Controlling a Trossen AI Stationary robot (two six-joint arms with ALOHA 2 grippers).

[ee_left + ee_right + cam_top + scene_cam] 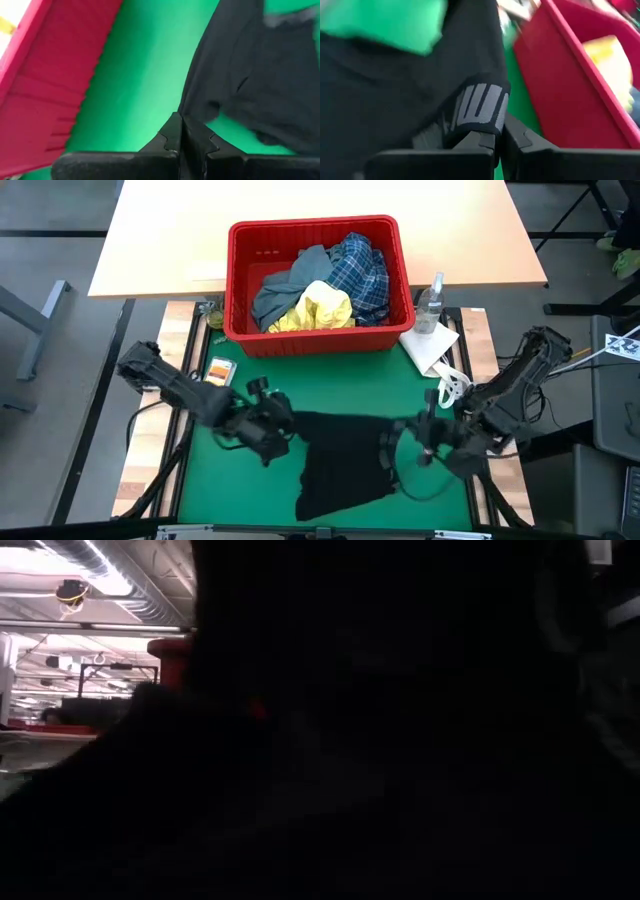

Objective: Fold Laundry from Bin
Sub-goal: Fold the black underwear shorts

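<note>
High view: dark navy garment (345, 465) spread on green mat (250, 490), front centre; bare mat to its left and between it and the bin (318, 338). Left gripper (283, 423) pinches garment's left top corner, right gripper (405, 442) its right edge. Bin holds yellow (318, 308), plaid (362, 268), grey-blue (285, 288) pieces. Spray bottle (430, 305), white paper towel (430, 345) right of bin.
Low view: dark cloth blocks nearly all; only ceiling and a sliver of red bin show at left.
L wrist: fingers closed on garment edge, bin wall near.
R wrist: fingers clamped on grey-printed hem.
</note>
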